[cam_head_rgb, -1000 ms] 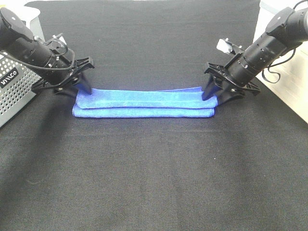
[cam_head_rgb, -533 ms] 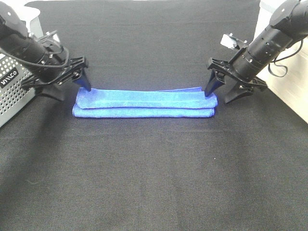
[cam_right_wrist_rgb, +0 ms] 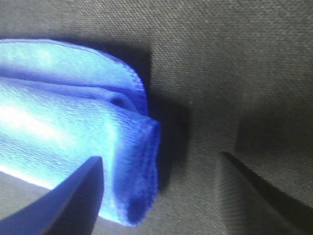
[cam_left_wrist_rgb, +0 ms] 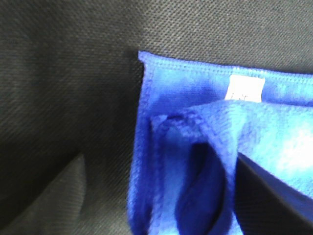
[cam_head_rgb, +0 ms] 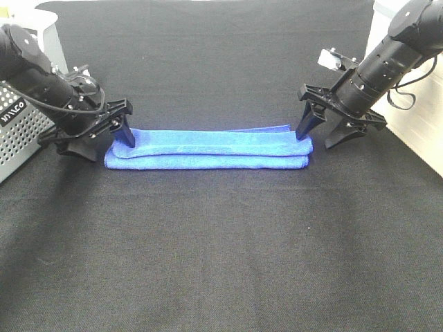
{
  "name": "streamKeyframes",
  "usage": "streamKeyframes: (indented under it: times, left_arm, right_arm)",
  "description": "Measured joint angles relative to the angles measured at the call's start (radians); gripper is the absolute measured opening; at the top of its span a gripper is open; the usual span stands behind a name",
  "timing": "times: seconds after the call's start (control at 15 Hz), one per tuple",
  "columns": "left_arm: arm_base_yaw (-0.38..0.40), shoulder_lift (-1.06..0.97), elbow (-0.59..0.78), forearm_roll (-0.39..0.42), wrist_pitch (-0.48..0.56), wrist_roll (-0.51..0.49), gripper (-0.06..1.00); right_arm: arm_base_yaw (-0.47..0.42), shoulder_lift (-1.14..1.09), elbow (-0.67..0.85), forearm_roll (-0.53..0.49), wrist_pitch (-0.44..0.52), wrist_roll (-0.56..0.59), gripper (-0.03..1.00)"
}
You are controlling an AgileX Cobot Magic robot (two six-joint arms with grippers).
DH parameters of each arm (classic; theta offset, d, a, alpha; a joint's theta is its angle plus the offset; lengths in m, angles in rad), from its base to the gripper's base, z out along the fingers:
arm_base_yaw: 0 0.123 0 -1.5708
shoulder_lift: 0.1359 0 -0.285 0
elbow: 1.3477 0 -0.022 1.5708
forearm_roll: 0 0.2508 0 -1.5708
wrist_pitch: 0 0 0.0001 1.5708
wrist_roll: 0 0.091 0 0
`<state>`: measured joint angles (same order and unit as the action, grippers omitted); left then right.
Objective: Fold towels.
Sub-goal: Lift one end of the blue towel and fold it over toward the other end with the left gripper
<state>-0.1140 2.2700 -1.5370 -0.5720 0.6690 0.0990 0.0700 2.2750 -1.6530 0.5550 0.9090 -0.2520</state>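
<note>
The royal-blue towel (cam_head_rgb: 208, 149) lies folded into a long narrow strip on the black table cloth (cam_head_rgb: 221, 242). My left gripper (cam_head_rgb: 107, 140) is open and straddles the towel's left end, one finger on the towel and the other on the cloth beside it. The left wrist view shows that end (cam_left_wrist_rgb: 171, 161) with its layers and the small white tag (cam_left_wrist_rgb: 246, 89). My right gripper (cam_head_rgb: 322, 133) is open and straddles the right end, its inner finger at the towel's corner. The right wrist view shows the folded end (cam_right_wrist_rgb: 73, 117) between the gripper's fingers (cam_right_wrist_rgb: 171, 196).
A perforated grey basket (cam_head_rgb: 17, 131) stands at the left edge, just behind my left arm. A white object (cam_head_rgb: 43, 24) sits at the back left. A pale surface (cam_head_rgb: 419, 131) borders the cloth on the right.
My left gripper has come down and forward, so its inner finger now rests on the towel's left end. My right gripper has shifted slightly right and stays open. The towel has not moved.
</note>
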Motion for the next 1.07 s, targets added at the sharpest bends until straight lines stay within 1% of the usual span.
streamKeyframes:
  times: [0.13, 0.2, 0.27, 0.33, 0.47, 0.53, 0.6, 0.73, 0.8, 0.87, 0.93, 1.07]
  left_arm:
    - [-0.012, 0.012, -0.006, -0.060, -0.022, 0.037, 0.73]
    - [-0.025, 0.021, -0.007, -0.085, -0.038, 0.053, 0.65]
    - [-0.031, 0.025, -0.007, -0.091, -0.046, 0.053, 0.56]
    - [-0.033, 0.029, -0.007, -0.093, -0.048, 0.053, 0.44]
    - [-0.034, 0.034, -0.007, -0.093, -0.049, 0.053, 0.12]
    - [-0.034, 0.033, -0.007, -0.084, -0.049, 0.053, 0.07]
    - [-0.035, 0.026, -0.007, -0.062, -0.049, 0.053, 0.07]
    - [-0.036, -0.005, -0.007, 0.026, -0.034, 0.026, 0.07]
    - [-0.037, -0.029, -0.007, 0.081, -0.029, -0.006, 0.07]
    - [-0.037, -0.069, -0.007, 0.172, -0.006, -0.060, 0.07]
    - [-0.037, -0.069, -0.007, 0.172, -0.006, -0.060, 0.07]
    - [-0.037, -0.152, -0.007, 0.324, 0.054, -0.157, 0.07]
  right_arm:
    - [0.000, 0.000, 0.000, -0.001, -0.004, 0.000, 0.62]
    - [0.000, 0.000, 0.000, -0.001, -0.011, 0.000, 0.62]
    - [0.000, 0.000, 0.000, -0.001, -0.016, 0.000, 0.62]
    - [0.000, 0.000, 0.000, -0.001, -0.020, 0.000, 0.62]
    - [0.000, 0.000, 0.000, -0.001, -0.023, 0.000, 0.62]
    - [0.000, 0.000, 0.000, -0.001, -0.027, 0.000, 0.62]
    - [0.000, 0.000, 0.000, -0.001, -0.027, 0.000, 0.62]
    - [0.000, 0.000, 0.000, -0.001, -0.027, 0.000, 0.62]
    - [0.000, 0.000, 0.000, -0.001, -0.026, 0.000, 0.62]
    - [0.000, 0.000, 0.000, -0.001, -0.024, 0.000, 0.62]
    - [0.000, 0.000, 0.000, -0.001, -0.024, 0.000, 0.62]
    - [0.000, 0.000, 0.000, -0.005, 0.004, 0.000, 0.62]
